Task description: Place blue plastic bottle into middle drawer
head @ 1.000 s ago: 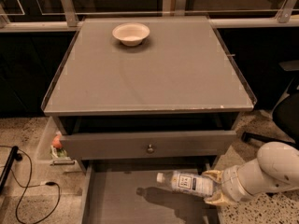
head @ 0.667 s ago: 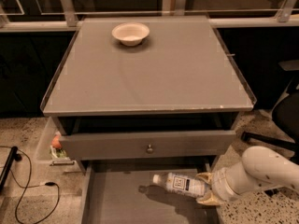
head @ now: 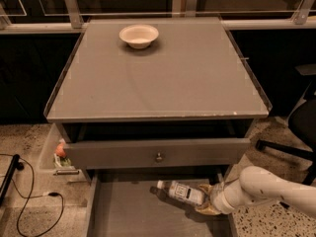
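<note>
Looking down, I see the middle drawer (head: 123,211) pulled open under the grey cabinet (head: 158,83) so things can go in. My gripper (head: 207,205), at the drawer's right side, is clamped on the blue plastic bottle (head: 181,192), holding it sideways just above the floor. The bottle is further left than a second ago.

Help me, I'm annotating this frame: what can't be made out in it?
Camera view:
- middle drawer: front cut off by the bottom edge.
- blue plastic bottle: base hidden by the gripper holding it at the drawer's right; label print too small to read; unclear whether it touches the floor.
- knobbed drawer: inside hidden by its closed front.
- items left of the cabinet: too small to identify.
</note>
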`<state>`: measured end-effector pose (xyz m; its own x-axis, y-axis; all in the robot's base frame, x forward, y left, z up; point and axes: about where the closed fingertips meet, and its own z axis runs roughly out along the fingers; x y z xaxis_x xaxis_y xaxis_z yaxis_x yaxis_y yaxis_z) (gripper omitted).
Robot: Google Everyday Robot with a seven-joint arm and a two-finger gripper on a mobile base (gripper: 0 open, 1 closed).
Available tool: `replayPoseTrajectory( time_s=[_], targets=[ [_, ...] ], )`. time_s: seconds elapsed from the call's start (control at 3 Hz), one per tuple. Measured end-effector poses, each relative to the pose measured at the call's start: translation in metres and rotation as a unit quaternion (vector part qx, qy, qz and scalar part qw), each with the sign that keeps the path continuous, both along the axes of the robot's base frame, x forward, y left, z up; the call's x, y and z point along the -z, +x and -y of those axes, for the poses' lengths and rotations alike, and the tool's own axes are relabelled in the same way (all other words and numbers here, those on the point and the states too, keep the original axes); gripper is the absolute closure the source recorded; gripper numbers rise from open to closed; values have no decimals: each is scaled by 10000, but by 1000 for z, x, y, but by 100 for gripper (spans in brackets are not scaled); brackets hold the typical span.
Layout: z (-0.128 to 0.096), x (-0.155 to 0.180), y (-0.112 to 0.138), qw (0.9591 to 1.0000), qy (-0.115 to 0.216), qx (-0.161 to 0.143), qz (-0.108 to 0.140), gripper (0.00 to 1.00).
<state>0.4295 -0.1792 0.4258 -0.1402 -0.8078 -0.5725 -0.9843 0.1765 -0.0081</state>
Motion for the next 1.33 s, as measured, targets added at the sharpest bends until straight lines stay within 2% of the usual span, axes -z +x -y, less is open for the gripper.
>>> replayPoseTrajectory(
  time_s=[0.67, 1.0, 1.33],
  targets=[
    [-5, 41, 4, 9984, 399, 388, 98, 100],
    [-9, 52, 1, 9975, 583, 393, 60, 100],
    [-10, 52, 1, 9975, 587, 391, 56, 81]
  ],
)
